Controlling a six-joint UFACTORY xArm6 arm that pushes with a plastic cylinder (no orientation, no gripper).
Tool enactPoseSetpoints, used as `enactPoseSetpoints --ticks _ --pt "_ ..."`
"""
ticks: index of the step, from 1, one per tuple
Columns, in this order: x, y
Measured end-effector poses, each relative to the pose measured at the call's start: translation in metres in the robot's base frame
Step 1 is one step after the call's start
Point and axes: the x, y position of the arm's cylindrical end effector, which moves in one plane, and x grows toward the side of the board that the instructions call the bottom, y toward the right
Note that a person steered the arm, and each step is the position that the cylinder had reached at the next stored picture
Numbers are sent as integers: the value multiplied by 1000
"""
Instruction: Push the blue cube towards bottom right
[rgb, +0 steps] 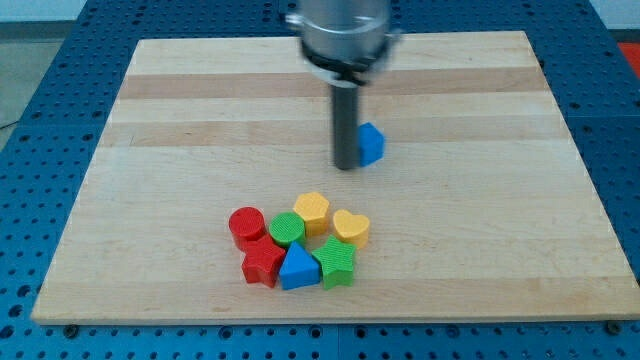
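The blue cube (372, 143) sits on the wooden board (180, 130) a little right of centre, in the upper half. My tip (347, 166) rests on the board right against the cube's left side, and the dark rod hides the cube's left edge. The rod hangs down from the arm's grey end at the view's top.
A cluster of blocks lies below the tip near the board's bottom edge: a red cylinder (246, 226), a green cylinder (287, 229), a yellow hexagon (312, 210), a yellow heart (351, 228), a red star (263, 263), a blue triangle (298, 267), a green star-like block (336, 263).
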Motion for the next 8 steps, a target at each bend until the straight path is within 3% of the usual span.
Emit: enactPoseSetpoints --ticks 1,2,3,4,5,6,7,8 --pt "10 30" --pt "4 -6" --pt "-26 -40" --pt "-60 -36" --pt "-53 17" --pt "-9 91" --pt "16 130" --pt "-20 113"
